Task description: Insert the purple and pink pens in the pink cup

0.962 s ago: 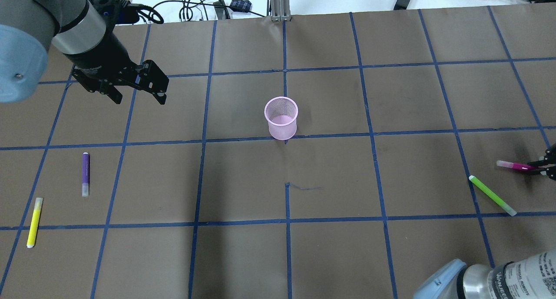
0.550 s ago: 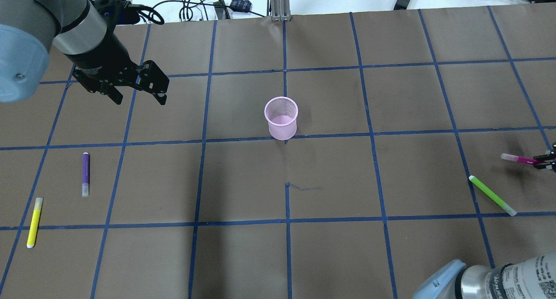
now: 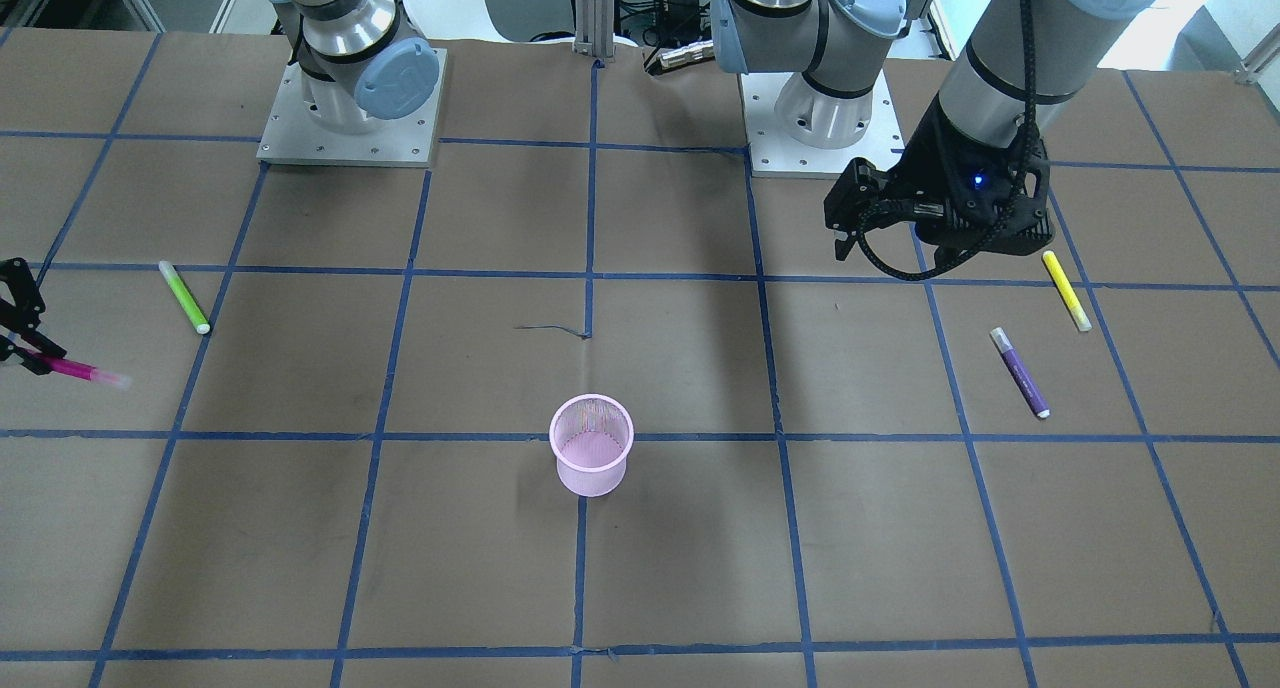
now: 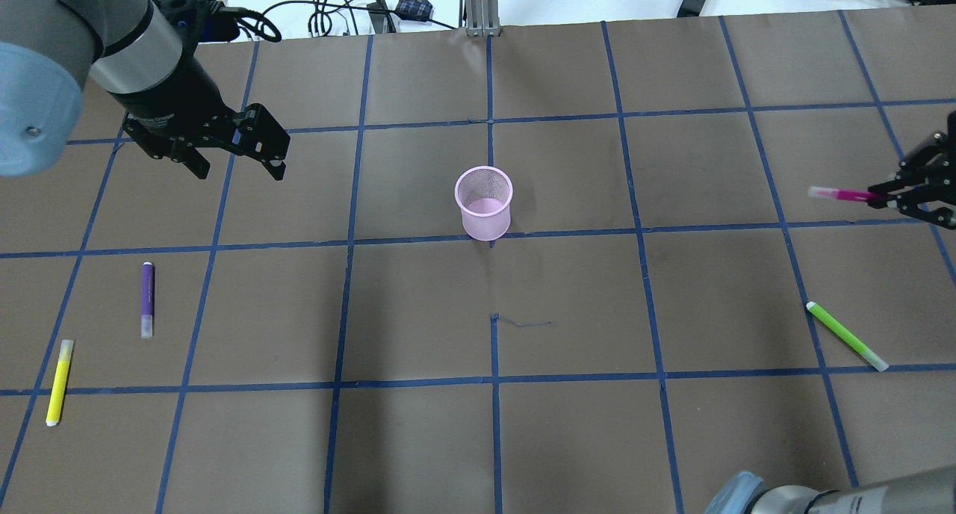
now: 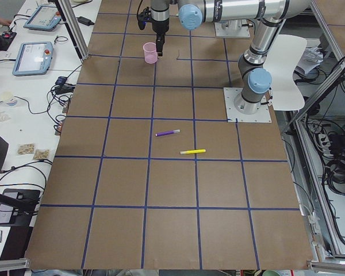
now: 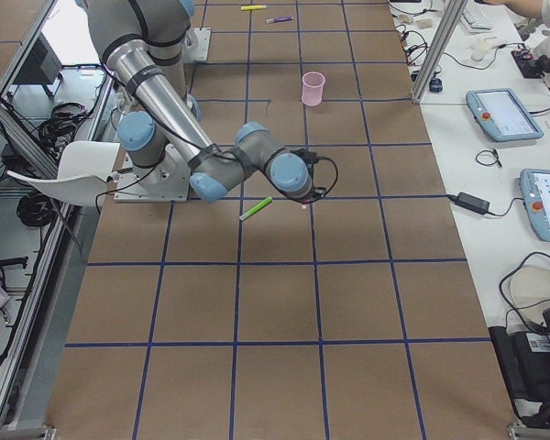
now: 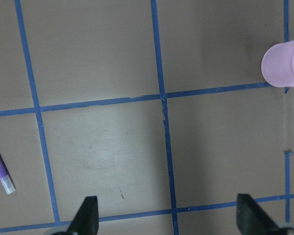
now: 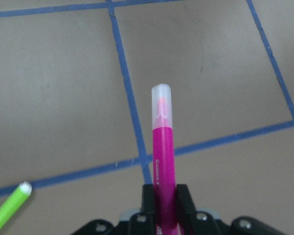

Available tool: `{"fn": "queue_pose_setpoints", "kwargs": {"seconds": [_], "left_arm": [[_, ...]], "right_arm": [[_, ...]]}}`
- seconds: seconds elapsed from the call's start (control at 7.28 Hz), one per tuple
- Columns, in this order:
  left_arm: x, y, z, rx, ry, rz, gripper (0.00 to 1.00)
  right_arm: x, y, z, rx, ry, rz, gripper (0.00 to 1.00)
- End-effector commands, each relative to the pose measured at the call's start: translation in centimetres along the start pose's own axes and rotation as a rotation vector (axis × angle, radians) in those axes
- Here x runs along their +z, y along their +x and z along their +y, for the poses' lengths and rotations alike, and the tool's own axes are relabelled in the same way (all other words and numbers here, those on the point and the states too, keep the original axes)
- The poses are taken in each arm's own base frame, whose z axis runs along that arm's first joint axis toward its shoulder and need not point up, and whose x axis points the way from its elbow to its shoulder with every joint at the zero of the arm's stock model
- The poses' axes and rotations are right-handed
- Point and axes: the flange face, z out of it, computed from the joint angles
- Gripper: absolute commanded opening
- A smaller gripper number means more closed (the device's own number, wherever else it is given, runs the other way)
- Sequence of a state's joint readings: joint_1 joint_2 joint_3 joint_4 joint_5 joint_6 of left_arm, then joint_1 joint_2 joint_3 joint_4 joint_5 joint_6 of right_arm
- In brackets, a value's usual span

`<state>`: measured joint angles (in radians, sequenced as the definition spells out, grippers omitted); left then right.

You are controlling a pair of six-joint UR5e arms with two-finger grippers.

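Four pens are counted: one pink pen [image 4: 840,194], one purple pen [image 4: 147,299], one yellow pen [image 4: 59,382] and one green pen [image 4: 846,335]. One pink cup [image 4: 485,219] is seen, standing upright near the middle of the table [image 4: 567,439], with nothing in it.

The pink pen is clamped by its end in the right gripper [image 4: 880,198], well apart from the cup. The purple pen is lying on the table at the robot's left, near the yellow one.

In the right wrist view the clear cap and the fingers [image 8: 183,196] pressed on the barrel are shown; the small print there cannot be read. In the left wrist view the left gripper [image 4: 240,172] is shown spread wide, with nothing held.
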<state>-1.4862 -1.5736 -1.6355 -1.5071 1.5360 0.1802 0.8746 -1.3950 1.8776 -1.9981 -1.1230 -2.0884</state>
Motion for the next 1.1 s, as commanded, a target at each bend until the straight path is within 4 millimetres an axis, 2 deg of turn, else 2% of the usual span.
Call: {"fn": "queue_pose_setpoints", "kwargs": {"seconds": [0.0, 0.14, 0.27, 0.41, 0.55, 0.69, 0.82, 0.96], "left_arm": [[-0.5, -1.0, -0.3, -0.007, 0.034, -0.015, 1.00], [-0.2, -1.6, -0.2, -0.019, 0.026, -0.014, 1.00], [0.1, -3.1, -0.3, -0.073, 0.017, -0.003, 1.00], [0.6, -5.5, -0.2, -0.162, 0.006, 0.000, 1.00], [1.7, -8.7, -0.3, -0.214, -0.019, -0.005, 1.00], [3.6, -13.4, 0.1, -0.302, -0.056, 0.021, 1.00], [6.1, -18.5, 0.6, -0.388, -0.099, 0.046, 1.00], [8.3, -21.3, 0.4, -0.426, -0.134, 0.050, 1.00]], "right_arm": [[2.4, 0.7, -14.6, 0.058, -0.043, 0.023, 0.16], [4.3, 0.0, -20.4, 0.103, -0.040, 0.025, 0.16], [5.9, -1.1, -25.9, 0.122, -0.088, 0.060, 0.16], [7.6, -3.3, -31.9, 0.119, -0.142, 0.101, 0.16], [9.1, -5.9, -37.3, 0.115, -0.179, 0.156, 0.17], [10.6, -8.3, -41.2, 0.105, -0.236, 0.200, 0.17], [11.4, -9.1, -44.0, 0.072, -0.289, 0.226, 0.17], [13.1, -10.2, -46.5, 0.013, -0.371, 0.253, 0.18]]}}
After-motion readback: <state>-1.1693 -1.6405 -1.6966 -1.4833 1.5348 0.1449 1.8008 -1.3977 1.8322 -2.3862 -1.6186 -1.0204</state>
